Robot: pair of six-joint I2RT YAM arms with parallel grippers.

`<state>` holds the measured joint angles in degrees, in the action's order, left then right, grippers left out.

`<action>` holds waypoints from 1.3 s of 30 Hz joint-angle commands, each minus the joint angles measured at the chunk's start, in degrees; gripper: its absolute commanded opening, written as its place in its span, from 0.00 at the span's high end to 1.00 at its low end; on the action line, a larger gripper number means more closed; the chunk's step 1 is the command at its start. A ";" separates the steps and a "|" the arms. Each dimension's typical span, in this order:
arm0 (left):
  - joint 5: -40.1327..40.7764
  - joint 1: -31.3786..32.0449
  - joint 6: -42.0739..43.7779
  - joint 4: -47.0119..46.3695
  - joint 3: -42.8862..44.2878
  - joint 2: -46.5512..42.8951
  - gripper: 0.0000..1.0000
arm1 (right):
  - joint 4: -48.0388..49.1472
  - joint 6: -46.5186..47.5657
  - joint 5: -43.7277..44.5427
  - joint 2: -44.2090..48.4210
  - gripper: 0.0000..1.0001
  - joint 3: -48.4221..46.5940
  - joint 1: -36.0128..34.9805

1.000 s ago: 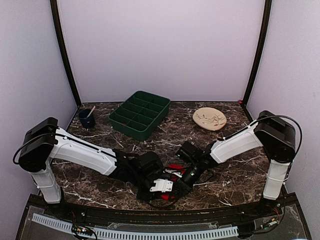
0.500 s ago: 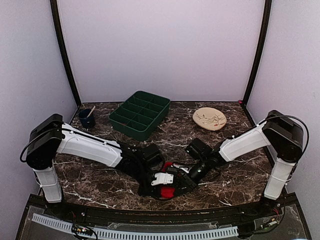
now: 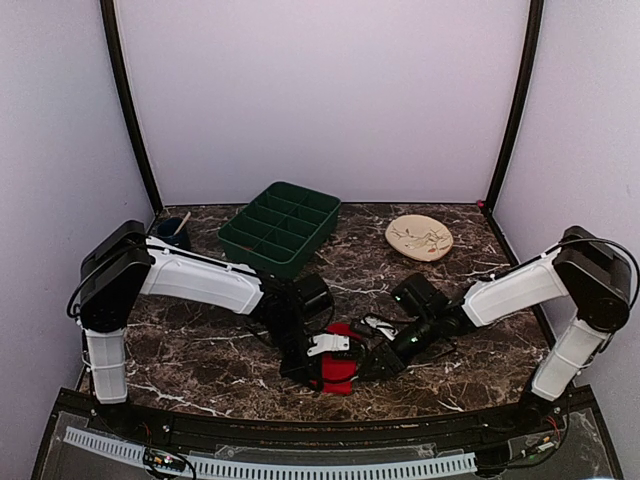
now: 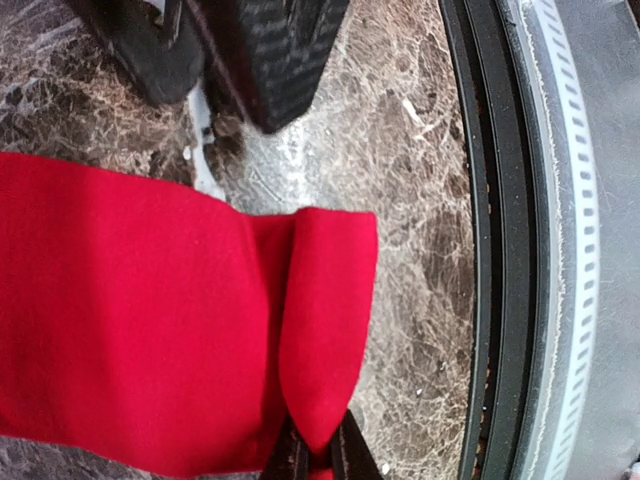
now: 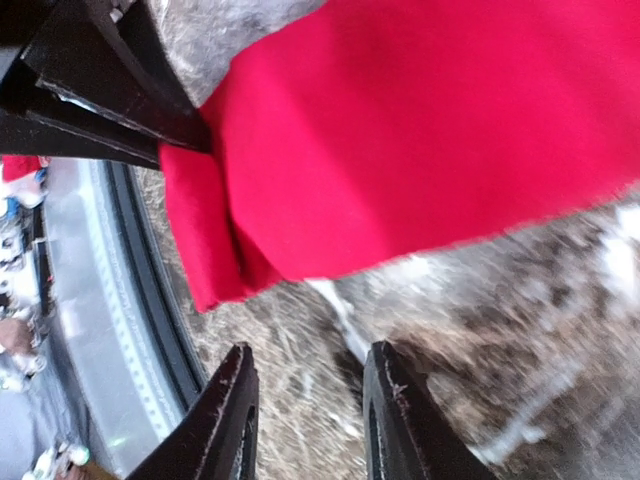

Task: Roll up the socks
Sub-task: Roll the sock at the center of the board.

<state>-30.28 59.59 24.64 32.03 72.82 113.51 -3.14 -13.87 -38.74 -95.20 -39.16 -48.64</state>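
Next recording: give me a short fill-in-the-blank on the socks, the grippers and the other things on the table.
1. The left gripper is shut on the ___ socks.
2. The right gripper has its jaws ___ and holds nothing.
3. The green tray stands ___ the cup and the plate.
Missing words: red; open; between.

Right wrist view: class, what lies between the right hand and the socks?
Bare table separates the right hand from the socks in the right wrist view.

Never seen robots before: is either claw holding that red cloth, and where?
The left gripper pinches the socks at the corner of their folded end; the right gripper stands open, holding nothing.
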 commanded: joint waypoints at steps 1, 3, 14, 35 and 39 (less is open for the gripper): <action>-5.31 -1.23 -0.29 7.85 3.44 2.31 0.95 | 3.30 -2.74 9.23 5.29 0.65 4.15 0.45; -6.98 -1.76 -0.24 9.35 4.75 3.51 0.95 | 4.42 -3.25 13.10 8.81 0.65 6.08 -0.07; -11.72 -3.86 0.20 16.62 10.73 9.16 0.95 | 3.20 -0.57 39.40 20.20 0.64 9.89 -14.46; -17.44 -6.24 0.69 21.75 14.50 14.62 0.95 | -1.10 12.71 56.60 6.53 0.56 -2.96 -33.45; -17.88 -6.24 0.82 22.25 14.89 15.30 0.94 | -1.66 15.02 56.06 4.70 0.53 -4.98 -33.51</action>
<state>-48.40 53.49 24.64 51.90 87.02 127.52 -4.36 -2.42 16.40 -89.10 -41.54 -81.60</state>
